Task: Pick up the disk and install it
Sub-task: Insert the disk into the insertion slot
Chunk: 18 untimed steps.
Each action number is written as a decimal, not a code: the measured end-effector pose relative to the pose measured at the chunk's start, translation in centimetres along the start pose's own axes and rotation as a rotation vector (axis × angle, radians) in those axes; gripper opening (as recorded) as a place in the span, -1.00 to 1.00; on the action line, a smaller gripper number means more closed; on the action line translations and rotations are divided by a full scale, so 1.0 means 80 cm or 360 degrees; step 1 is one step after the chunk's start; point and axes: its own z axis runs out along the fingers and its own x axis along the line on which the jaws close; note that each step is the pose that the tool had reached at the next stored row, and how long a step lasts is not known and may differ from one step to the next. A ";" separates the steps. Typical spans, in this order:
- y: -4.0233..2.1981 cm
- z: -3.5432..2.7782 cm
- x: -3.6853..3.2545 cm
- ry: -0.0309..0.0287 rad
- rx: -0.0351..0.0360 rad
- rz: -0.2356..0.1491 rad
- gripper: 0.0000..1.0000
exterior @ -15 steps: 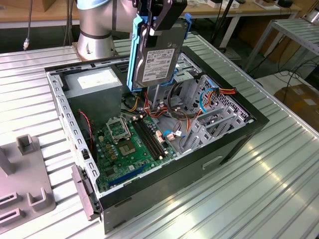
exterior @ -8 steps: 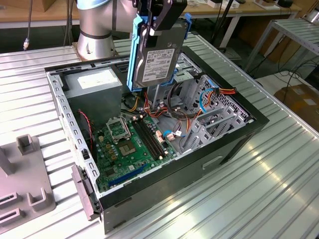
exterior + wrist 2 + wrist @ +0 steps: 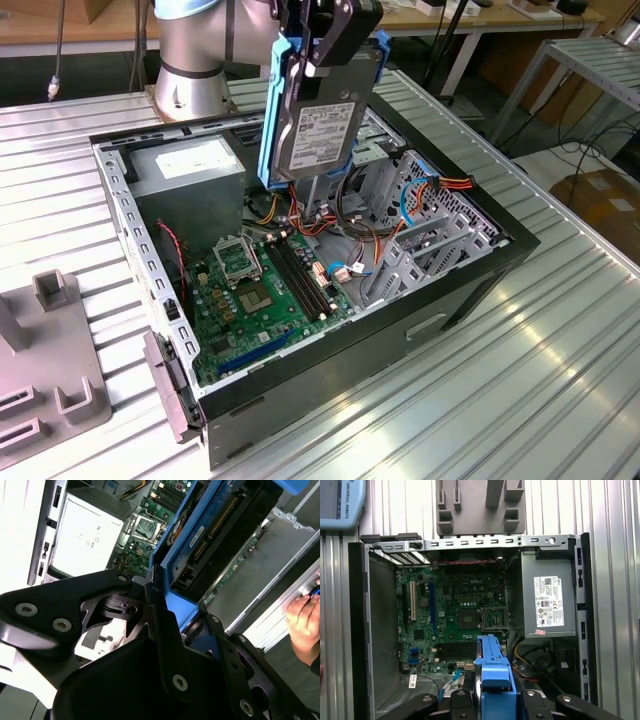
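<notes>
Exterior view shows the end effector (image 3: pixel 318 62) clenched on the disk (image 3: pixel 318 130), its black fingers pinching the upper end of the bright blue side rails. The disk hangs on edge, a little tilted, its white label turned toward the camera. It is lifted above the open computer case (image 3: pixel 470 290), over the bundle of red, orange and black cables (image 3: pixel 300 215) between the grey power supply (image 3: pixel 190 170) and the metal drive cage (image 3: pixel 420 255). I cannot tell whether its lower edge touches the cables.

The case lies on its side near the middle of the ribbed metal tabletop (image 3: pixel 560 380), with the green motherboard (image 3: pixel 260 290) exposed inside. The arm's silver base (image 3: pixel 190 60) stands at the tabletop's far edge, just behind the case. A grey slotted fixture (image 3: pixel 50 385) sits on the tabletop toward the exterior view's left, apart from the case.

Seen in the first wrist view, the blue rail points down at the motherboard beside the power supply, with the black fingers closed on either side of it. The second wrist view looks along the gripped disk to its dark connector end, and a person's hand (image 3: pixel 302 622) rests at a pale metal surface well apart from the disk
</notes>
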 end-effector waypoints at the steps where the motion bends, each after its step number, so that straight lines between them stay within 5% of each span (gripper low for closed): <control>1: -0.0001 0.0000 0.0022 0.00000 0.0000 0.0000 -0.26; 11: -0.0034 0.0017 0.0413 0.00006 0.0000 0.0000 -0.26; 13: -0.0216 0.0026 0.0423 0.00009 0.0000 0.0000 -0.26; 16: -0.0371 0.0029 0.0424 0.00014 0.0000 0.0000 -0.26; 17: -0.0390 0.0031 0.0436 0.00007 0.0005 0.0000 -0.26; 18: -0.0392 0.0032 0.0445 -0.00004 0.0029 0.0000 -0.26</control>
